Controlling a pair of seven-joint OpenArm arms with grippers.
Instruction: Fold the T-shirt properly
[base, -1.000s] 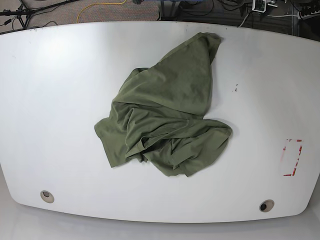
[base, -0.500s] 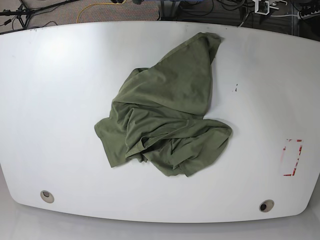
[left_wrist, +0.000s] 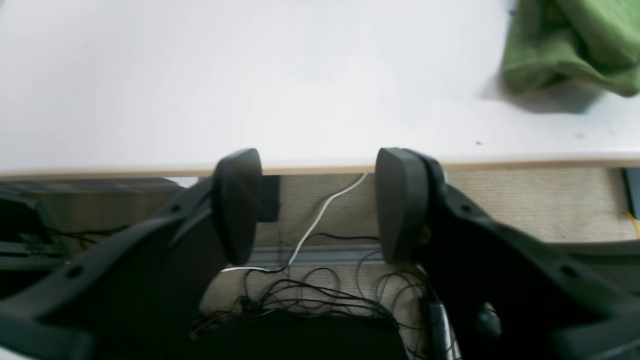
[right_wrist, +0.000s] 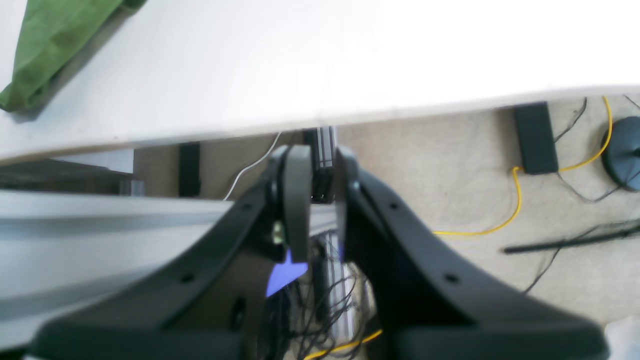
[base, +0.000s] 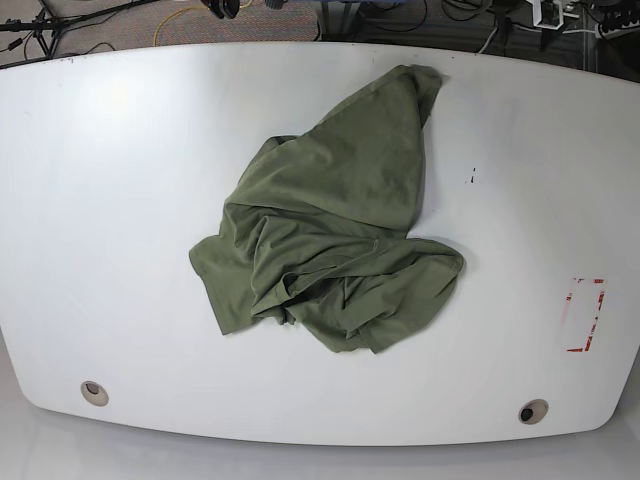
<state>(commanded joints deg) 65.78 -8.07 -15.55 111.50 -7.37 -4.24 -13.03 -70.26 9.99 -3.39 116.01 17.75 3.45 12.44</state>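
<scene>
The olive-green T-shirt (base: 335, 235) lies crumpled in a heap in the middle of the white table (base: 100, 200), with one part stretching toward the far edge. A bunched corner of the T-shirt (left_wrist: 570, 45) shows at the upper right of the left wrist view, and a strip of the T-shirt (right_wrist: 45, 50) at the upper left of the right wrist view. My left gripper (left_wrist: 320, 200) hangs open and empty beyond the table's edge, over the floor. Off the table's edge too, my right gripper (right_wrist: 322, 200) is shut, holding nothing.
Two round cable holes (base: 94, 392) (base: 532, 411) sit near the table's front edge. A red marking (base: 585, 315) is at the right, and a small dark speck (base: 473, 177) lies right of the shirt. Cables (right_wrist: 515, 210) run over the carpet beyond the far edge.
The T-shirt has not moved. A dark part has come into view at the top edge of the base view, left of centre.
</scene>
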